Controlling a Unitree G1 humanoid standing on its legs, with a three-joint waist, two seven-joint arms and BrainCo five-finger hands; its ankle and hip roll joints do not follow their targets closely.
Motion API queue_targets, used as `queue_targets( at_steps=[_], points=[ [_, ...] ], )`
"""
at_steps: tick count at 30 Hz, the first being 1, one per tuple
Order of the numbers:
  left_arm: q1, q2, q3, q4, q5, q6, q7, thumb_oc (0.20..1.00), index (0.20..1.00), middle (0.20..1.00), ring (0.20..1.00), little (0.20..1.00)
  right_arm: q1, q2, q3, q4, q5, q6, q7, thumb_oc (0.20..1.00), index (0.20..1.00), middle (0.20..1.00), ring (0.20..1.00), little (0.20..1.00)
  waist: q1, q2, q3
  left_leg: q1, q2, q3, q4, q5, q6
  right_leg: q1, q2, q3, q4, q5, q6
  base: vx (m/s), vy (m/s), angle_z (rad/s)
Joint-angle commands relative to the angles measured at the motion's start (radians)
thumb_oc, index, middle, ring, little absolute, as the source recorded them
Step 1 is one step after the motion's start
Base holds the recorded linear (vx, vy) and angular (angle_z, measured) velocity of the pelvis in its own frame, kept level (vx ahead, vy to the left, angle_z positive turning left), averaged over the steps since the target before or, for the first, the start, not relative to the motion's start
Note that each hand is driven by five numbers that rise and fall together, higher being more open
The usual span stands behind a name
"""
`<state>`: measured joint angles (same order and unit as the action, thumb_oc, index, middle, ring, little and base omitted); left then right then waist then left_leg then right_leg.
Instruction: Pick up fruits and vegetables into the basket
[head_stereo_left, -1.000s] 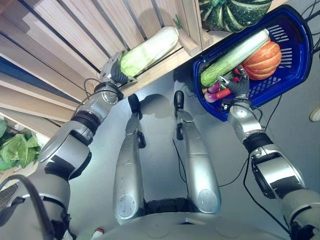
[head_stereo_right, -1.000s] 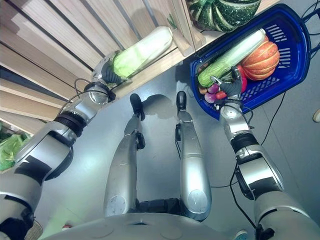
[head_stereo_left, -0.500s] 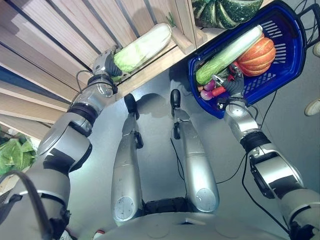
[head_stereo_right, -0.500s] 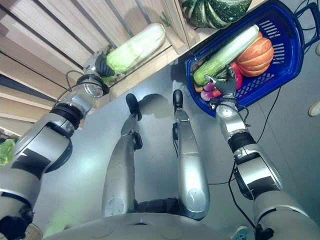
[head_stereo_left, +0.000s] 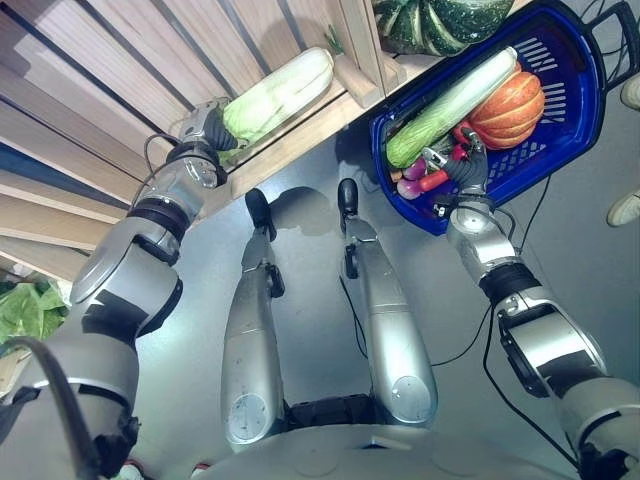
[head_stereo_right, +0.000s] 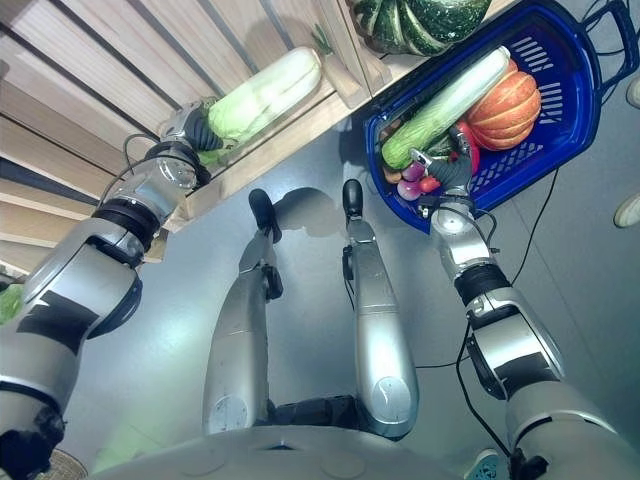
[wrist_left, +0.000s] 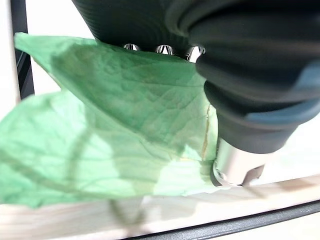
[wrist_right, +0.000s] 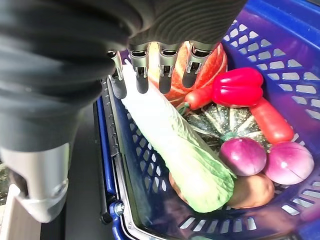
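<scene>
Long pale-green napa cabbage lies on the slatted wooden shelf, along its front edge. The left hand is at the cabbage's leafy end; whether its fingers grip it I cannot tell, as leaves hide them in the left wrist view. The blue plastic basket holds a second long cabbage, an orange ribbed pumpkin, a red pepper and purple onions. The right hand hangs over the basket, fingers spread open, holding nothing.
</scene>
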<state>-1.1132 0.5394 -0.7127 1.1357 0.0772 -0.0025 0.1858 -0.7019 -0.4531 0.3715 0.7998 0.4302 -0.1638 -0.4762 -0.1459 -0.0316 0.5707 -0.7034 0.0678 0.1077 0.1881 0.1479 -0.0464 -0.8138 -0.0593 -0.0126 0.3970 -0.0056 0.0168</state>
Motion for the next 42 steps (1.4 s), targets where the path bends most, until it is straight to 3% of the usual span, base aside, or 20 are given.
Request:
queue_targets(
  at_steps=[1, 9, 14, 21, 25, 31, 36, 42],
  points=[
    [0.041, -0.055, 0.006, 0.086, -0.008, 0.022, -0.059, 0.200, 0.200, 0.200, 0.200, 0.200, 0.035, 0.002, 0.022, -0.044, 0.004, -0.022, -0.026, 1.000, 1.000, 1.000, 1.000, 1.000, -0.005, -0.024, -0.051, -0.062, -0.003, -0.033, 0.105, -0.110, -0.020, 0.008, 0.013, -0.024, -0.054, 0.035, 0.041, 0.00, 0.000, 0.00],
    [0.050, -0.058, 0.012, 0.084, -0.045, -0.007, -0.044, 0.200, 0.200, 0.200, 0.200, 0.200, 0.029, 0.005, 0.020, -0.034, 0.022, -0.029, -0.032, 1.000, 1.000, 1.000, 1.000, 1.000, -0.001, -0.025, -0.051, -0.055, -0.004, -0.035, 0.103, -0.108, -0.018, 0.015, 0.015, -0.023, -0.059, 0.039, 0.040, 0.00, 0.001, 0.00],
    [0.090, -0.038, 0.088, 0.014, -0.195, -0.108, 0.031, 0.200, 0.200, 0.200, 0.200, 0.200, 0.066, 0.014, -0.017, -0.064, 0.082, -0.065, -0.080, 1.000, 1.000, 1.000, 1.000, 1.000, 0.006, -0.027, -0.051, -0.034, -0.004, -0.037, 0.096, -0.109, -0.017, 0.037, 0.018, -0.022, -0.064, 0.040, 0.039, -0.02, -0.018, 0.00],
    [0.180, -0.015, 0.190, -0.145, -0.245, -0.220, 0.127, 0.200, 0.200, 0.200, 0.200, 0.200, 0.129, 0.031, -0.138, -0.101, 0.173, -0.150, -0.187, 1.000, 1.000, 1.000, 1.000, 1.000, 0.027, -0.020, -0.051, -0.003, -0.011, -0.045, 0.101, -0.116, -0.015, 0.074, 0.018, -0.027, -0.059, 0.036, 0.038, -0.02, -0.017, 0.01],
    [0.211, -0.011, 0.216, -0.240, -0.248, -0.254, 0.159, 0.200, 0.200, 0.200, 0.200, 0.200, 0.143, 0.032, -0.175, -0.138, 0.159, -0.179, -0.250, 1.000, 1.000, 1.000, 1.000, 1.000, 0.037, -0.014, -0.051, 0.004, -0.014, -0.049, 0.103, -0.121, -0.014, 0.085, 0.015, -0.032, -0.057, 0.033, 0.038, 0.00, 0.000, 0.00],
    [0.274, -0.020, 0.261, -0.426, -0.237, -0.378, 0.183, 0.200, 0.200, 0.200, 0.200, 0.200, 0.161, 0.034, -0.242, -0.252, 0.055, -0.241, -0.379, 1.000, 1.000, 1.000, 1.000, 1.000, 0.052, -0.002, -0.051, 0.010, -0.020, -0.060, 0.094, -0.123, -0.008, 0.092, 0.013, -0.035, -0.060, 0.033, 0.038, 0.00, 0.000, 0.00],
    [0.293, -0.013, 0.276, -0.598, -0.187, -0.430, 0.163, 0.200, 0.200, 0.200, 0.200, 0.200, 0.175, 0.040, -0.260, -0.428, 0.015, -0.305, -0.300, 1.000, 1.000, 1.000, 1.000, 1.000, 0.055, 0.002, -0.051, 0.019, -0.025, -0.065, 0.087, -0.131, -0.003, 0.100, 0.014, -0.034, -0.060, 0.025, 0.039, 0.00, -0.001, 0.01],
    [0.298, 0.002, 0.293, -0.798, -0.135, -0.454, 0.079, 0.200, 0.200, 0.200, 0.200, 0.200, 0.216, 0.069, -0.237, -0.651, 0.031, -0.323, 0.007, 1.000, 1.000, 1.000, 1.000, 1.000, 0.048, -0.005, -0.051, 0.034, -0.020, -0.057, 0.074, -0.128, -0.002, 0.115, 0.012, -0.037, -0.065, 0.018, 0.041, 0.00, 0.000, 0.00]
  ],
)
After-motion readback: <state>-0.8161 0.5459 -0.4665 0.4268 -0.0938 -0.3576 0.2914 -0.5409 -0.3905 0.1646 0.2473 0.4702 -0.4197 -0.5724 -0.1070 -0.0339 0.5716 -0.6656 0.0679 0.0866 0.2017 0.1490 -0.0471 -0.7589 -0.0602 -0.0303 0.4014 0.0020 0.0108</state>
